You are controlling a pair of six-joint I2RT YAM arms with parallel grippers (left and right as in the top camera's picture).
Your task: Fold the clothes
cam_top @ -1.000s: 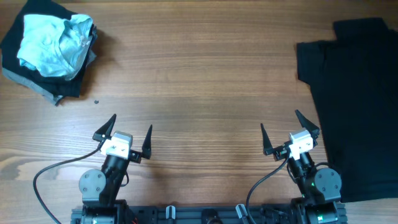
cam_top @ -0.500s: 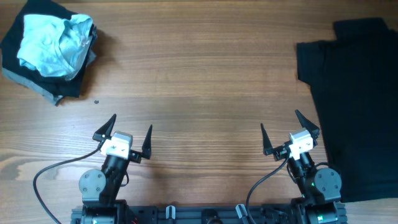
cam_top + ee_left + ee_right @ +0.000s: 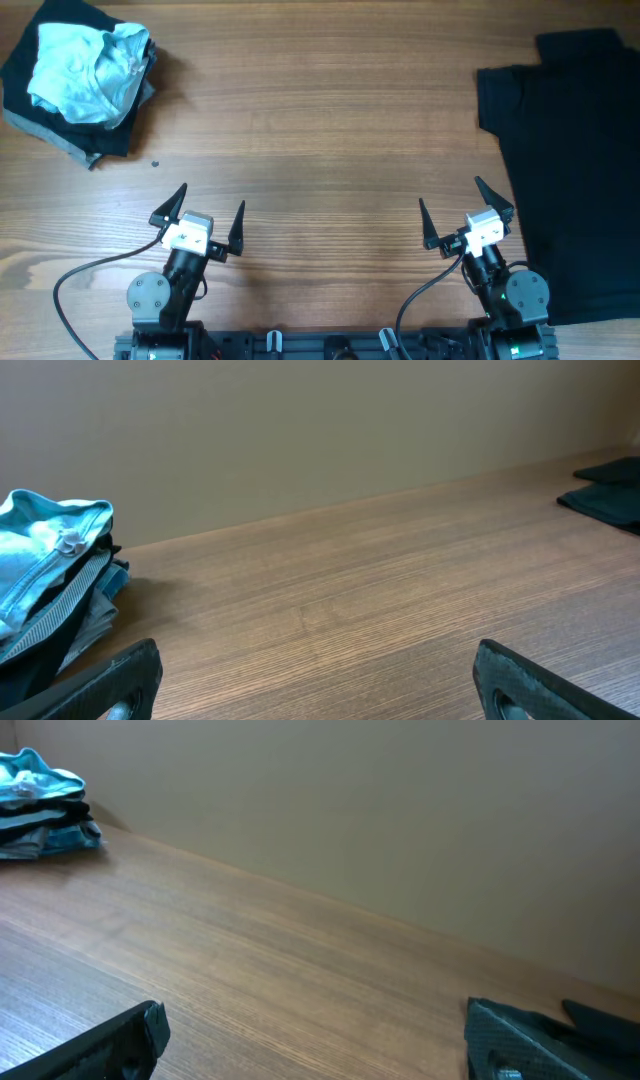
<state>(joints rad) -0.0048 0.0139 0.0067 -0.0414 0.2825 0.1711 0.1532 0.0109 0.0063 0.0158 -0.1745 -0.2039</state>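
A black shirt (image 3: 575, 165) lies spread flat at the table's right edge; its edge shows in the left wrist view (image 3: 610, 500) and behind the right finger in the right wrist view (image 3: 605, 1018). A stack of folded clothes (image 3: 80, 80), dark ones below and a light blue one on top, sits at the far left corner, also in the left wrist view (image 3: 45, 595) and the right wrist view (image 3: 40, 805). My left gripper (image 3: 198, 217) is open and empty near the front edge. My right gripper (image 3: 465, 212) is open and empty, just left of the black shirt.
The wooden table (image 3: 320, 150) lies between the stack and the shirt. A tiny dark speck (image 3: 154, 165) lies near the stack. Cables and arm bases (image 3: 330, 340) run along the front edge. A plain wall (image 3: 300, 430) stands behind the table.
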